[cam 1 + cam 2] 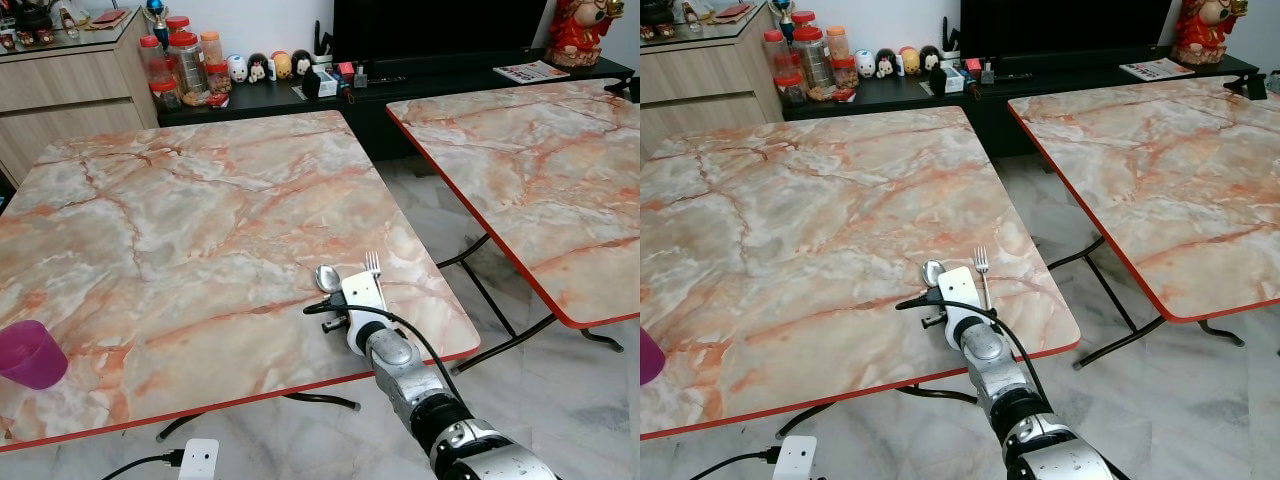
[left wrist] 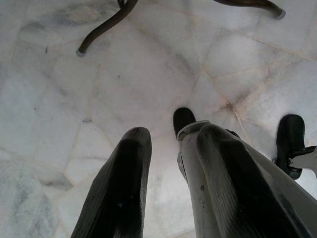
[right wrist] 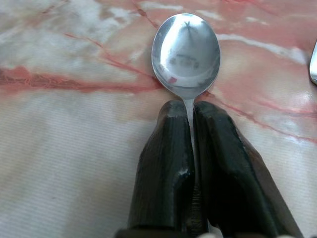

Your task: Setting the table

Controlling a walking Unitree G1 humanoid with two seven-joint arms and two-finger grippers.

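Note:
A silver spoon (image 3: 185,54) lies with its bowl on the marble table (image 1: 180,200), near the front right corner. My right gripper (image 3: 189,106) is shut on the spoon's handle, its fingers (image 3: 166,163) pressed together just behind the bowl. From the head I see the spoon's bowl (image 1: 327,277) poking out beyond my right wrist. A silver fork (image 1: 372,264) lies on the table right beside the spoon, tines pointing away from me. A purple cup (image 1: 28,353) stands at the front left edge. My left gripper (image 2: 171,136) hangs open over the floor.
A second marble table (image 1: 540,150) stands to the right across a narrow gap. Behind are a black TV cabinet (image 1: 400,85) with jars (image 1: 185,65) and figurines, and a wooden sideboard (image 1: 60,90). The white housing of my left gripper is above the floor.

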